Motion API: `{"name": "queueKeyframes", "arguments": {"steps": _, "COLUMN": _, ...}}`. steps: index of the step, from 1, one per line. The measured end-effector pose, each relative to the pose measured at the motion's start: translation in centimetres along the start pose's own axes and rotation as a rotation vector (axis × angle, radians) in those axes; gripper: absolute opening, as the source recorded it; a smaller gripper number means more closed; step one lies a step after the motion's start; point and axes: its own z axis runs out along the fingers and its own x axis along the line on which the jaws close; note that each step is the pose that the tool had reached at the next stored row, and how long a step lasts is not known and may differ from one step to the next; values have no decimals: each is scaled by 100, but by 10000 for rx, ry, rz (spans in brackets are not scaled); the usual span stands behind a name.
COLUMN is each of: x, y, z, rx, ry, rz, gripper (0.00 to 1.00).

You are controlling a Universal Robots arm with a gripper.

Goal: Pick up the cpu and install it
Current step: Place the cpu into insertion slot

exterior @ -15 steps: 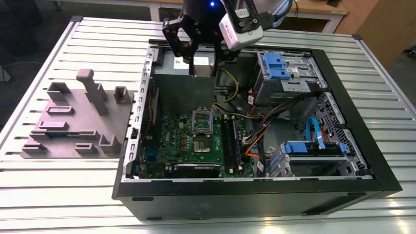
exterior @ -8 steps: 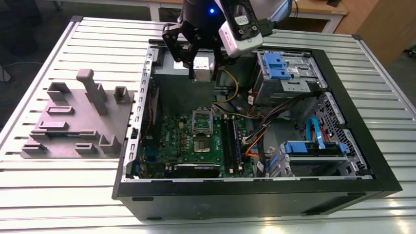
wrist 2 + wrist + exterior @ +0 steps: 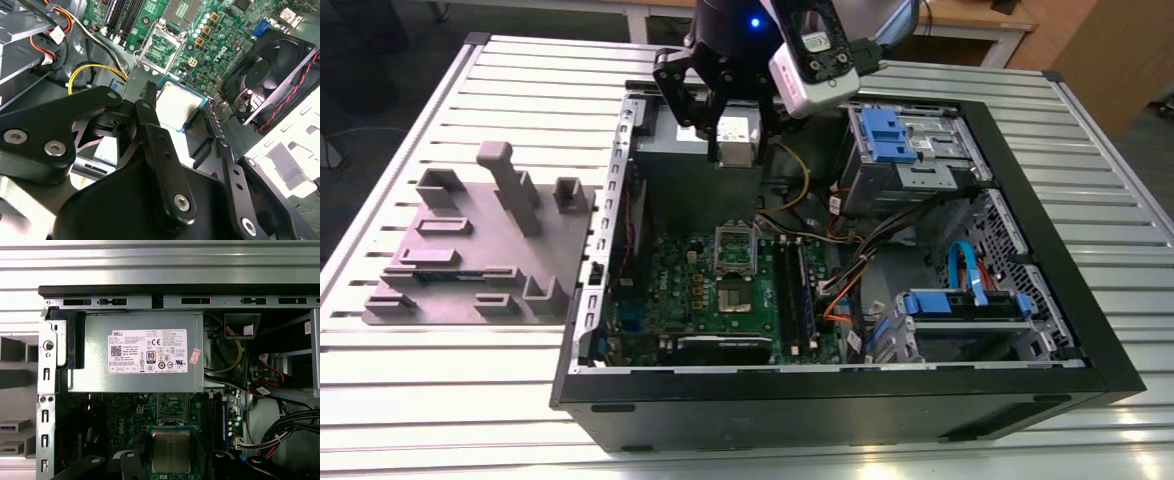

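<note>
Gripper (image 3: pixel 736 143) clamped on cpu (image 3: pixel 171 451) by 2 opposite edges, above open case (image 3: pixel 854 405). Judged light, stiff, underside fragile; edge hold suited it.

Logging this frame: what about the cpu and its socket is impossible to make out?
- Underside of the cpu: turned away in both wrist views.
- Where the fingers of the gripper meet it: behind the arm's own linkage in the second wrist view.
- Contacts of the socket: too small in the exterior view.
</note>
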Motion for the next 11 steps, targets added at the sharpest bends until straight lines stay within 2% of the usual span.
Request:
{"name": "queueKeyframes", "arguments": {"steps": 9, "x": -2, "y": 0, "z": 4, "rx": -6, "ry": 0, "rz": 0, "gripper": 47}}
{"name": "queueKeyframes", "arguments": {"steps": 11, "x": -3, "y": -18, "z": 9, "rx": 0, "ry": 1, "rz": 3, "gripper": 47}}
